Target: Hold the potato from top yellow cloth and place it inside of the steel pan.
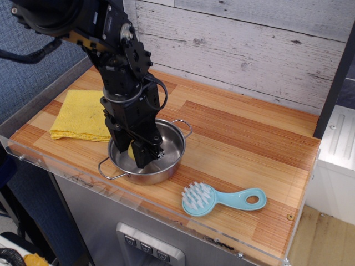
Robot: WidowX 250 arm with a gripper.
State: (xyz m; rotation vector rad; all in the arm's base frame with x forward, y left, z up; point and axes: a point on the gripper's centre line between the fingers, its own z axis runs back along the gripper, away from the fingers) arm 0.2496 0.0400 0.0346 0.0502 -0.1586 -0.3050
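The black hand [140,157] is down inside the steel pan [169,160], its fingers reaching almost to the pan floor on the left half of the bowl. A patch of pale yellow shows between them: the potato [132,151], low in the pan and tucked against the left finger. The fingers appear closed around it, so the hand looks to be gripping the potato, though the arm's own bulk hides most of the contact and I cannot tell whether the potato already rests on the steel.

The yellow cloth [81,114] lies flat to the left of the pan, its near right corner just beside the pan rim, with nothing on top of it. A light blue brush [222,199] sits on the bench [249,144] to the right and nearer, well apart from the pan.

By my reading this is the placing step, close to its end: the potato is off the cloth and within the pan walls. The next move calls for the fingers to let go, then a straight lift clear of the rim. The potato is round and the pan floor slick, so it may roll once freed; a low release should keep it inside.
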